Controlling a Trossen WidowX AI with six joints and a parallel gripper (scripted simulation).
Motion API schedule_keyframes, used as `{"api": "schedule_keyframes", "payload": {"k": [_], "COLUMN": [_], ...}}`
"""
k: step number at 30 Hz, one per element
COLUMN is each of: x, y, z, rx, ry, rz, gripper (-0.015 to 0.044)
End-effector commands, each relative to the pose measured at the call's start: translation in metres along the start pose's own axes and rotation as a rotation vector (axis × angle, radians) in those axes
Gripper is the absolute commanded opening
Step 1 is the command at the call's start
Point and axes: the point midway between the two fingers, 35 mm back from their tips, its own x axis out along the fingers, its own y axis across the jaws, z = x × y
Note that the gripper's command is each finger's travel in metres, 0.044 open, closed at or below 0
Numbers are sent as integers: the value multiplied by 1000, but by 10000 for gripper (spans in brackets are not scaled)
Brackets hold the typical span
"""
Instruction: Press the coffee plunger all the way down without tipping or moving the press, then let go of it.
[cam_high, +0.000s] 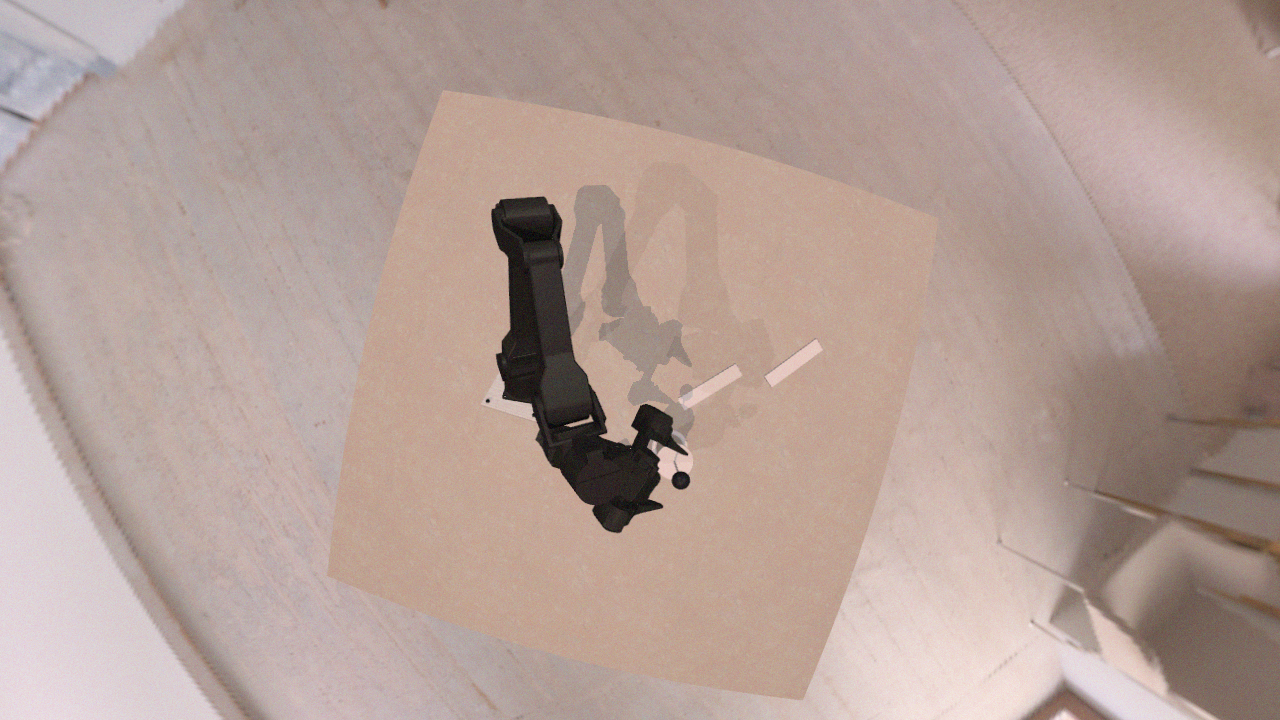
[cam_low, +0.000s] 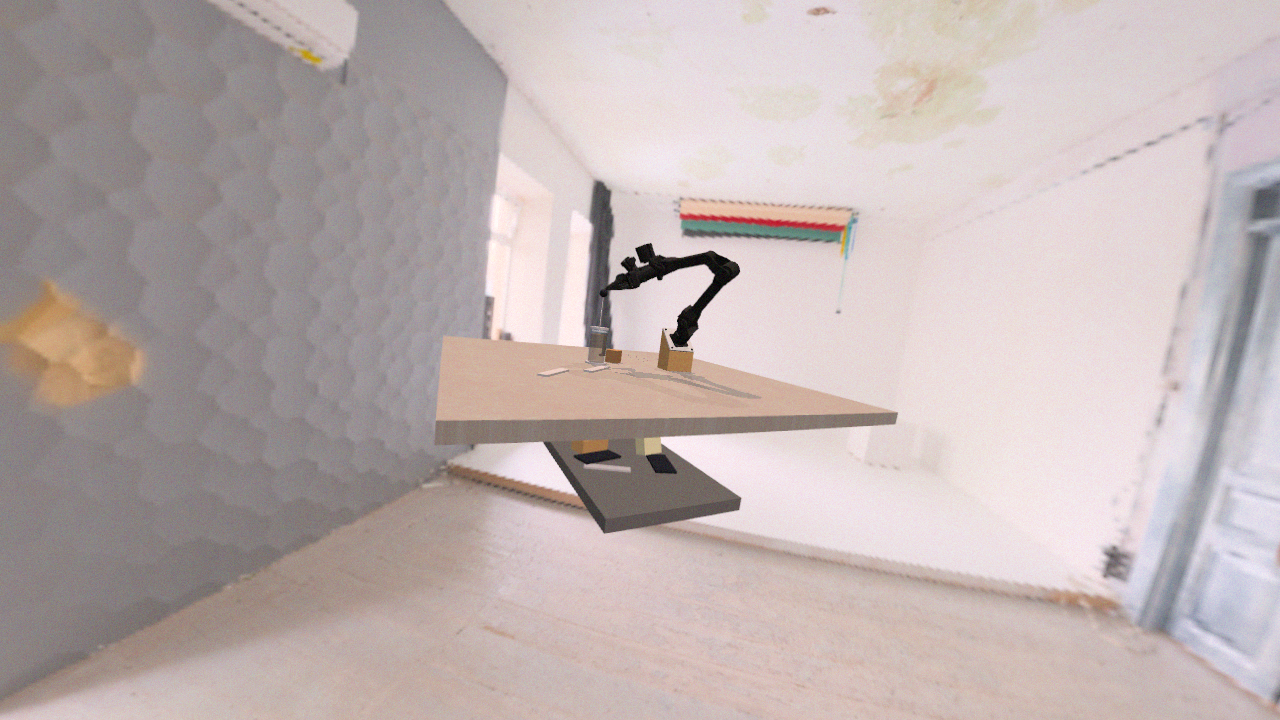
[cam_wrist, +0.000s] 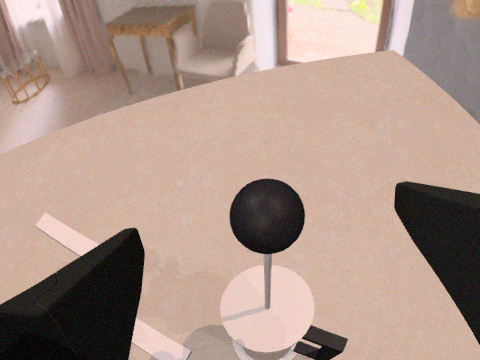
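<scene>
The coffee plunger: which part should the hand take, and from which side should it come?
Take the black ball knob at the top of the thin upright rod, coming in from the side, from the robot's base, with the hand nearly level and tilted a little down. The knob stands high over the white lid, and the open hand already has one finger on each side of it.
</scene>
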Motion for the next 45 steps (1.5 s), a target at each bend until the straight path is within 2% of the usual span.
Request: {"api": "schedule_keyframes", "payload": {"k": [1, 15, 27, 45], "x": [7, 26, 26, 33], "y": [-1, 0, 0, -2], "z": [-4, -5, -5, -12], "rx": [12, 13, 13, 12], "ry": [7, 3, 3, 5], "rz": [-3, 0, 0, -1], "gripper": [440, 440, 125, 122]}}
